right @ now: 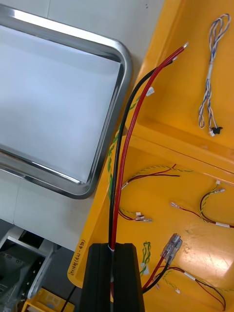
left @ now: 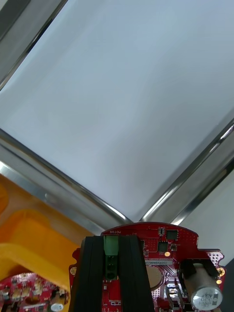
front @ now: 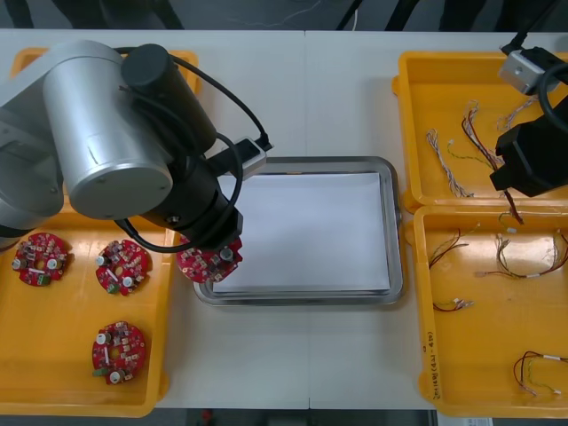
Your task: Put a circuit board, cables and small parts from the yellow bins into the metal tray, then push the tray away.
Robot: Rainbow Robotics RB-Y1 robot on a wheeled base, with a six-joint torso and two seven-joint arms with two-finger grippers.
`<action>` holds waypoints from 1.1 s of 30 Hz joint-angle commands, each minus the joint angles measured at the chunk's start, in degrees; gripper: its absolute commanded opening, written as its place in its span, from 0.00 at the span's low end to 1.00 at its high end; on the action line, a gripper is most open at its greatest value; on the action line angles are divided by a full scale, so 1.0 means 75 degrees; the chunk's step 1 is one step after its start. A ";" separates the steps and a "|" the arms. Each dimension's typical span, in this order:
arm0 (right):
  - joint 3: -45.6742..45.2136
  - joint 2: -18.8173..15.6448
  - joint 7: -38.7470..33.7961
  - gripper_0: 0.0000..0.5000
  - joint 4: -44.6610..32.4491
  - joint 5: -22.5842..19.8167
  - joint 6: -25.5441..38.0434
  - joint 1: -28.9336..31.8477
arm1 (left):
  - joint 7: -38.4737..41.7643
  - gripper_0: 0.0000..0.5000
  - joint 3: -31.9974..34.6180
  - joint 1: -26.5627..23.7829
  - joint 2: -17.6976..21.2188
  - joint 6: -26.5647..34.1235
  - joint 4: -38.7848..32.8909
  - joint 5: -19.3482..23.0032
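Left gripper (left: 111, 243) is clenched on a board (front: 211, 261), its fingers pinching the green connector at the board's edge. The board hangs face up and roughly level over the near-left corner of the tray (front: 396, 232), partly above the rim and partly outside it. From the fingers, the tray's white inside lies straight ahead, past the corner, so I judge the next move to be a short reach forward and then a release. Being round, the board has no long axis to line up; only its centre has to clear the rim. Three other boards (front: 122, 266) lie in the near left bin (front: 53, 390), close beside the held one.

Right gripper (right: 113, 249) is closed on a cable (right: 112, 219) of red and black wire. It hovers over the right bins (front: 497, 71), near the wall between them and well away from the tray's right rim. The cable's long axis runs away from the fingers in a shallow curve, its free end pointing into the far bin. The tray lies sideways from that axis, toward the robot's left, so this cable would need carrying across the bin wall. The left gripper is the nearer of the two to the tray's inside.
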 commanded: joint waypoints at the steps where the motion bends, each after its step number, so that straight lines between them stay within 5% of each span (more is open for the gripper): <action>1: 0.0336 -0.0016 0.0496 0.00 -0.0020 -0.0020 0.0026 -0.0495 | 0.0783 0.00 -0.0633 -0.0467 -0.0243 -0.0529 0.0247 -0.0348; 22: 0.1484 0.0312 0.1222 0.00 -0.1028 0.0988 0.0026 -0.0554 | 0.0912 0.00 -0.2051 -0.0701 -0.0325 -0.2627 0.1747 -0.0746; 33: 0.1742 0.0394 0.1456 0.00 -0.0981 0.0847 0.0026 -0.0706 | 0.0959 0.00 -0.2297 -0.0724 -0.0325 -0.2955 0.2064 -0.0770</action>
